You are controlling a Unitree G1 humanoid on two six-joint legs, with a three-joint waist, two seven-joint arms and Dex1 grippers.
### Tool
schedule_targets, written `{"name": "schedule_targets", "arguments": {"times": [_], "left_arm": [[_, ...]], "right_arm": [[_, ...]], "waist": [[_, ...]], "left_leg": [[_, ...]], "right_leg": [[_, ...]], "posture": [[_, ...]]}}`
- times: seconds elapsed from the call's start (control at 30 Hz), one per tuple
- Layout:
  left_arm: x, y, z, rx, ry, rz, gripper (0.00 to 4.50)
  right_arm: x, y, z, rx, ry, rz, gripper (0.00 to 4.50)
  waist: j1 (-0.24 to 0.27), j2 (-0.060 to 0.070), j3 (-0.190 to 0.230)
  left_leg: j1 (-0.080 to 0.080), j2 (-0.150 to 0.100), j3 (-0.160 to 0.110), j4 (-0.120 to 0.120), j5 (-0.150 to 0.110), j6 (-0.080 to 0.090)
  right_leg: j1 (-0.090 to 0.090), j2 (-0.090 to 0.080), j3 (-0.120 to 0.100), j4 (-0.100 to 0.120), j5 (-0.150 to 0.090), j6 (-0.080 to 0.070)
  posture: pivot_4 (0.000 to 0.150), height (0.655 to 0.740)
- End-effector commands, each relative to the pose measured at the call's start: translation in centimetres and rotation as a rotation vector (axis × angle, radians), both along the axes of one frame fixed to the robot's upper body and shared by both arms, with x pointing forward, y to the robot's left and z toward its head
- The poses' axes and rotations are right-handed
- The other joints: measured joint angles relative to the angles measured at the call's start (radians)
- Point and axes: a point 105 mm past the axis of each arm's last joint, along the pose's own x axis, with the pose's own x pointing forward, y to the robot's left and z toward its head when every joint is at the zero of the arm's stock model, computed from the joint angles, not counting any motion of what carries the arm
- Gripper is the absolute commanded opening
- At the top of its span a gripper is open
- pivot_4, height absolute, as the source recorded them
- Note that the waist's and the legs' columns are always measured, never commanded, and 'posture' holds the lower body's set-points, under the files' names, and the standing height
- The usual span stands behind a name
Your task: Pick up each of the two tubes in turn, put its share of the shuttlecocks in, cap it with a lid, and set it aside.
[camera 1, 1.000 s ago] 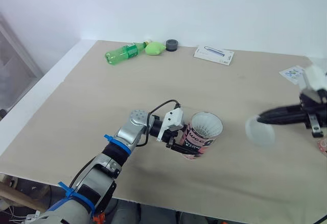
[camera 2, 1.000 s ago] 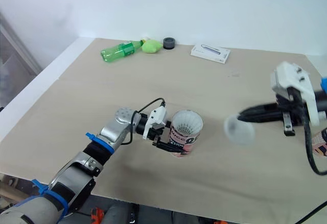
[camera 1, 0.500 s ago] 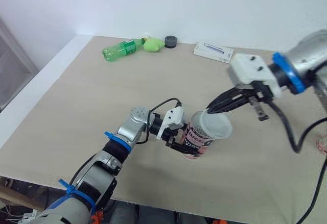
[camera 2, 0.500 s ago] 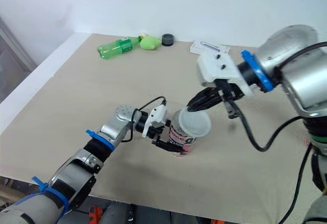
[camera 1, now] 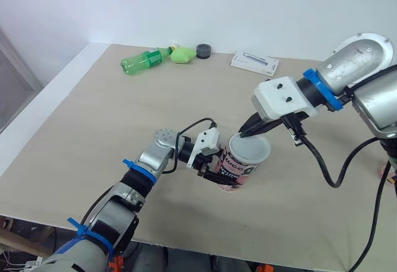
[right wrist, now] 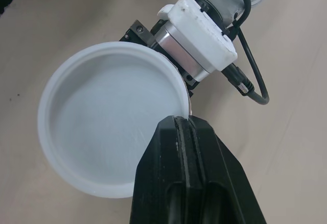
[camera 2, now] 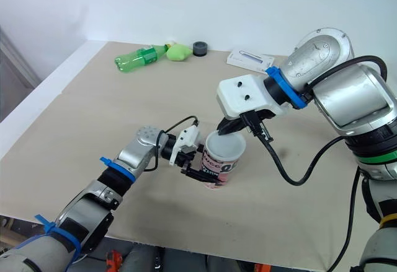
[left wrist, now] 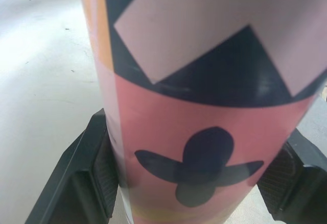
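A pink and dark tube (camera 1: 237,168) stands tilted near the table's front middle, and my left gripper (camera 1: 214,171) is shut on its lower body. In the left wrist view the tube (left wrist: 204,91) sits between both pads (left wrist: 110,175). A white translucent lid (camera 1: 250,150) lies over the tube's mouth, hiding what is inside. My right gripper (camera 1: 243,133) is shut on the lid's far rim, coming in from the right. The right wrist view has the lid (right wrist: 110,124) pinched at its edge by the fingertips (right wrist: 180,132), with my left gripper's white housing beyond it.
At the table's far edge lie a green bottle (camera 1: 144,57), a green lump (camera 1: 182,54), a dark round cap (camera 1: 203,50) and a white flat box (camera 1: 255,63). Another pink thing (camera 1: 392,174) shows at the right edge.
My right gripper carried the lid from the right side of the table over to the tube and lowered it onto the tube's mouth. The left gripper kept its hold on the tube.
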Motion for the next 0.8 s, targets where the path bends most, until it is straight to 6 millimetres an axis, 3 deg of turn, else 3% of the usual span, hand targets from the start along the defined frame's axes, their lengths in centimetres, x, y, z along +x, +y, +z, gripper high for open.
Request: {"name": "schedule_targets", "arguments": {"times": [0.03,0.4,0.63,0.73,0.8], "left_arm": [[0.4,1.0,-2.0,0.094,0.033,0.041,3.04],[0.4,1.0,-2.0,0.1,0.03,0.035,3.04],[0.4,1.0,-1.8,0.098,0.03,0.035,3.04],[0.3,0.9,-1.9,0.099,0.032,0.031,3.04],[0.4,0.9,-1.8,0.1,0.031,0.032,3.04]], "right_arm": [[-0.9,0.6,0.8,-0.009,-0.044,0.057,0.09],[-0.4,1.1,1.7,0.057,-0.092,0.035,0.09],[-0.7,0.6,1.0,0.064,-0.053,0.016,0.09],[-0.2,0.7,1.5,0.104,-0.052,-0.008,1.01],[-0.1,0.8,1.9,0.131,-0.044,-0.02,1.98]], "waist": [[0.0,0.0,0.0],[0.0,0.0,0.0],[0.0,0.0,0.0],[0.0,0.0,0.0],[0.0,0.0,0.0]], "left_leg": [[0.0,0.0,0.0,0.0,0.0,0.0],[0.0,0.001,0.0,0.0,0.0,0.0],[0.0,0.001,0.001,0.0,0.0,0.0],[0.0,0.001,0.001,0.0,0.0,0.0],[0.0,0.001,0.001,0.0,0.0,0.0]], "right_leg": [[0.0,0.0,0.0,0.0,0.0,0.0],[-0.001,0.001,0.0,0.0,0.0,0.0],[-0.001,0.001,0.001,0.0,0.001,-0.001],[-0.001,0.001,0.001,0.001,0.001,-0.001],[-0.001,0.001,0.001,0.001,0.001,-0.001]], "posture": [[0.15,0.7294],[0.15,0.7294],[0.15,0.7294],[0.15,0.7294],[0.15,0.7294]]}}
